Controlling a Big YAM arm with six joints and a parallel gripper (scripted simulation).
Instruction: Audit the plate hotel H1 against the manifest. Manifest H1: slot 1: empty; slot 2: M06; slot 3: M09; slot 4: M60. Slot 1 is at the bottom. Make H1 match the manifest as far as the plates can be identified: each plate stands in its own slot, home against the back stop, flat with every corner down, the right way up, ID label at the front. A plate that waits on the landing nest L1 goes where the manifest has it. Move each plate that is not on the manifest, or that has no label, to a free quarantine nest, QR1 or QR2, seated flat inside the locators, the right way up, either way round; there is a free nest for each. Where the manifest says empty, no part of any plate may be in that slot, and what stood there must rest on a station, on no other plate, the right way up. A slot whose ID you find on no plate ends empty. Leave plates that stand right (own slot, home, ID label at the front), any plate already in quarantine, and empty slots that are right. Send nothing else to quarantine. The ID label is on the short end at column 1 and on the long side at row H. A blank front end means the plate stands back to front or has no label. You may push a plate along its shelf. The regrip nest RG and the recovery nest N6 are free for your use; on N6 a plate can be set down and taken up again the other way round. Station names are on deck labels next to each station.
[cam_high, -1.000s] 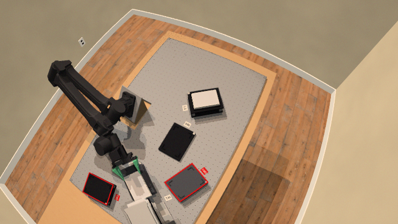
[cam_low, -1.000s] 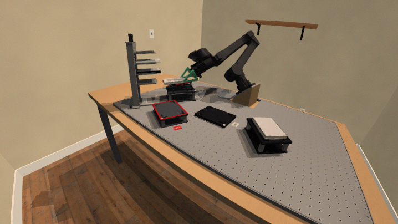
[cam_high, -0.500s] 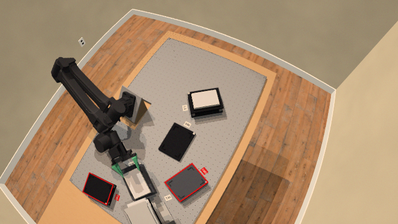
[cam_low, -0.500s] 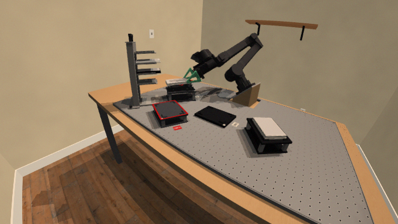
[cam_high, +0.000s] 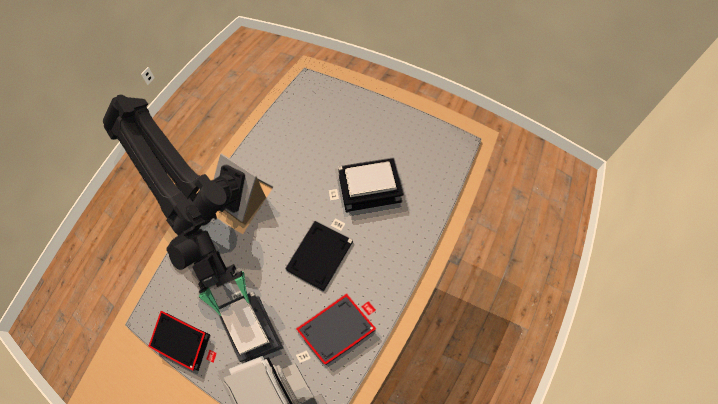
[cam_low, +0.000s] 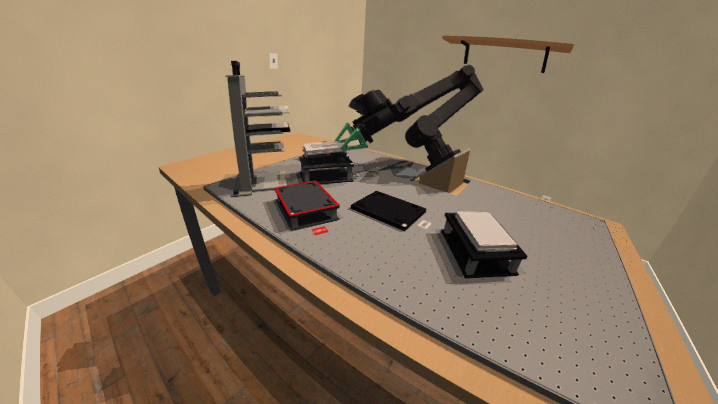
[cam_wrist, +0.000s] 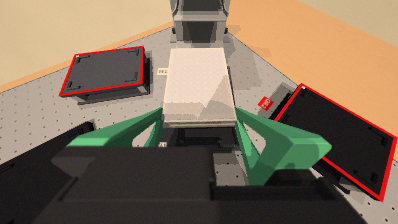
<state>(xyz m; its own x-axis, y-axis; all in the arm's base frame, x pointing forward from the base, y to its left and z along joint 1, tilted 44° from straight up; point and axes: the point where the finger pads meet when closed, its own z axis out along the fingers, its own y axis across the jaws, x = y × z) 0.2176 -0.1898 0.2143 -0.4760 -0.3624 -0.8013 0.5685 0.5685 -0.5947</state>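
Observation:
My gripper (cam_high: 233, 308) (cam_low: 344, 146) (cam_wrist: 198, 111) is shut on the near end of a pale plate (cam_high: 246, 329) (cam_low: 321, 147) (cam_wrist: 197, 80), one green fingertip at each long side. The plate is roughly level above a black nest (cam_high: 269, 329) (cam_low: 327, 161) (cam_wrist: 207, 137), in front of hotel H1 (cam_low: 238, 130) (cam_wrist: 200, 16). No ID is readable on it. In the exterior view, H1's two middle shelves carry plates; the top shelf looks bare, and the bottom shelf is unclear. Another white plate (cam_high: 370, 178) (cam_low: 486, 230) lies on L1 (cam_high: 399, 186) (cam_low: 519, 253).
Two red-rimmed nests bear no plate: one (cam_high: 336, 329) (cam_low: 306, 197) (cam_wrist: 107, 70) on one side of the held plate, the other (cam_high: 177, 340) (cam_wrist: 345, 135) opposite. The low black nest N6 (cam_high: 318, 256) (cam_low: 388, 209) (cam_wrist: 35, 167) also bears no plate.

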